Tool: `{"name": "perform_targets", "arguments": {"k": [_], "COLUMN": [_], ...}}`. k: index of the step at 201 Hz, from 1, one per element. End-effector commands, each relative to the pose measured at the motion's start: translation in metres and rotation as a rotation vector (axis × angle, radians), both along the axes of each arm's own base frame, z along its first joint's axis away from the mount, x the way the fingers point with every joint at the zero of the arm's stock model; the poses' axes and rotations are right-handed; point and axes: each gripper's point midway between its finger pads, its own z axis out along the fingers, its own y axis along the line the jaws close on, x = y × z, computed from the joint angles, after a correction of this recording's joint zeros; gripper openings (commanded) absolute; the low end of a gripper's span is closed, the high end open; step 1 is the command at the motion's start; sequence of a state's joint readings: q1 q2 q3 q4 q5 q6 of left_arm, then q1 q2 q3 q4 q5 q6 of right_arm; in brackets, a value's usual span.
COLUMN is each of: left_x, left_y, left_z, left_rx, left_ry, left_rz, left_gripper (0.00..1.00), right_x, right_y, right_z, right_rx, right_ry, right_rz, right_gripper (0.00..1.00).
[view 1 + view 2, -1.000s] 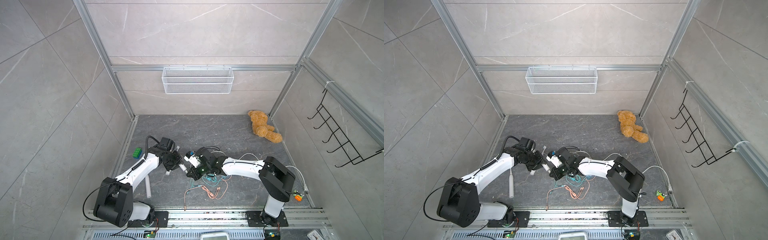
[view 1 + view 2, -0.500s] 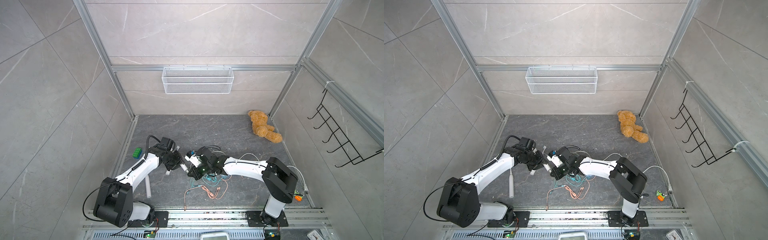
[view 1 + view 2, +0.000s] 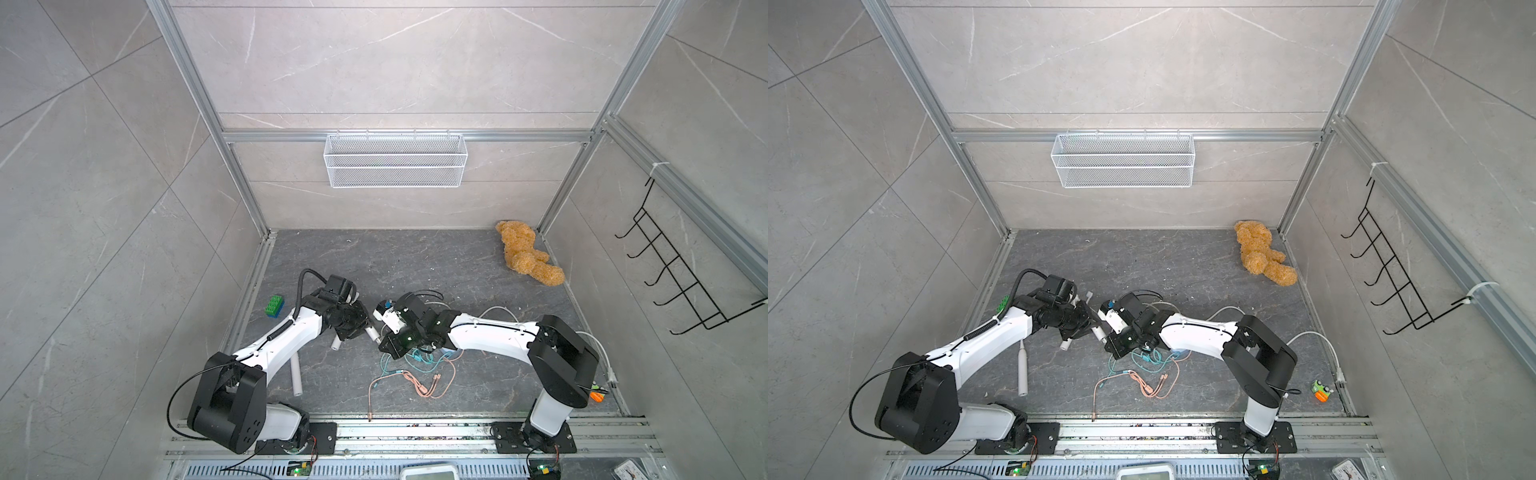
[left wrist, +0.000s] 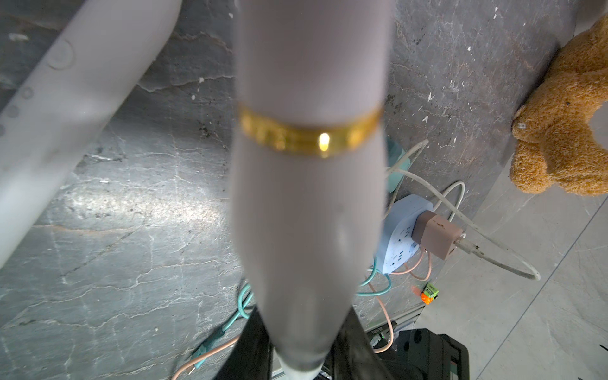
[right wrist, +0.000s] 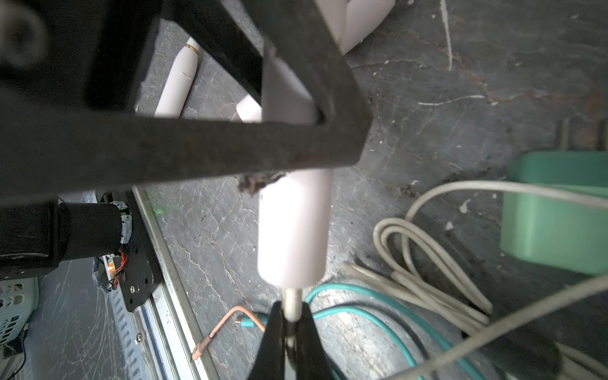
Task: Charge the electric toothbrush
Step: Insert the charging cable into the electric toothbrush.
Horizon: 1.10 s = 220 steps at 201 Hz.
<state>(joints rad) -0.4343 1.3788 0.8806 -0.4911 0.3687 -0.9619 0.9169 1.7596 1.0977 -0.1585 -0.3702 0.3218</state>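
The electric toothbrush (image 4: 306,197) is white with a gold band and is held off the floor. My left gripper (image 4: 302,348) is shut on it near its lower end, also in a top view (image 3: 357,330). In the right wrist view the toothbrush's blunt end (image 5: 292,230) points at my right gripper (image 5: 292,316). That gripper is shut on a thin metal charging plug (image 5: 292,301) that meets that end. In a top view the right gripper (image 3: 380,340) sits tip to tip with the left one. The plug's cable is hidden behind the jaws.
A second white toothbrush (image 3: 296,374) lies on the floor by the left arm. Teal and pink cables (image 3: 415,370) tangle under the right wrist. Nearby are a blue power strip (image 4: 401,243) with a brown adapter (image 4: 437,237), a green adapter (image 5: 556,210), a green brick (image 3: 274,306) and a teddy bear (image 3: 525,257).
The right arm has shifted very slightly. Both grips hold as before.
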Motion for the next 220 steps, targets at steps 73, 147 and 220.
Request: {"name": "perform_targets", "arguments": {"k": [73, 147, 220], "left_x": [-0.054, -0.001, 0.110], "left_y": [-0.027, 0.005, 0.007], "left_z": [-0.017, 0.049, 0.154], "left_rx": [-0.083, -0.100, -0.148], "left_ry": [0.178, 0.006, -0.265], "left_rz": [-0.110, -0.021, -0.012], "left_gripper": [0.00, 0.00, 0.00], "right_x": [0.060, 0.056, 0.072], "right_y": [0.025, 0.005, -0.066], "right_z": [0.078, 0.116, 0.165], "right_rx": [0.177, 0.182, 0.086], "right_ry": [-0.220, -0.341, -0.574], "right_rz": [-0.079, -0.075, -0.257], "right_gripper": [0.00, 0.10, 0.60]}}
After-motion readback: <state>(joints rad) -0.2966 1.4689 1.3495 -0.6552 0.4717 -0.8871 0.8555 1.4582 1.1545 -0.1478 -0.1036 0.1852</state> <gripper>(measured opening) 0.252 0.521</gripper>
